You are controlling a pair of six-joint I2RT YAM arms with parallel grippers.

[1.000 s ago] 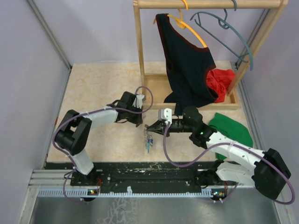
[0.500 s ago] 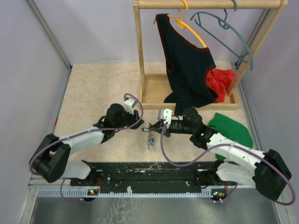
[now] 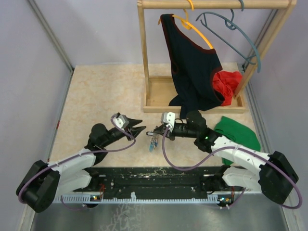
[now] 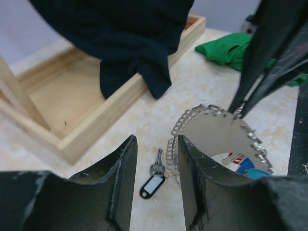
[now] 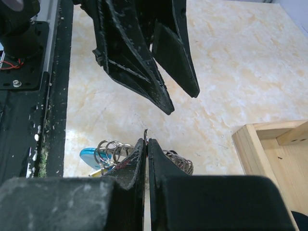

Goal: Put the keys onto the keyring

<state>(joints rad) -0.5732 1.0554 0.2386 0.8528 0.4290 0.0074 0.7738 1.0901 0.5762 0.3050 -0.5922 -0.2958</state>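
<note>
Status: partly done, by our read. The right gripper (image 5: 147, 144) is pinched closed on the thin wire of the keyring (image 4: 185, 117) and holds it up off the table (image 3: 96, 91), loop hanging down. A small bunch of keys (image 3: 153, 143) dangles at the bottom of the loop by the light-blue section (image 4: 252, 171). They look threaded on, but we can't count them.

Left to do: one loose key (image 4: 154, 175) with a black head lies flat on the table just beside the coil's outer edge. We can't tell if it touches. The left gripper (image 3: 141, 127) is spread open and empty, and in its wrist view the key sits right between the fingers. So we judge that what's left is to pick up that key, then feed it onto the wire.

Room:
- The two grippers are tip to tip, close together. That's the tightest spot.
- Behind is the wall of the wooden tray (image 4: 106, 118), with the black shirt (image 4: 125, 43) drooping over it. It's near the key but apart from it.
- The green cloth (image 4: 224, 48) is off to the right, well apart from the key.
- The near side is bounded by the black rail (image 3: 144, 175).
- There's bare table to the left and far left, the best place to back off.
</note>
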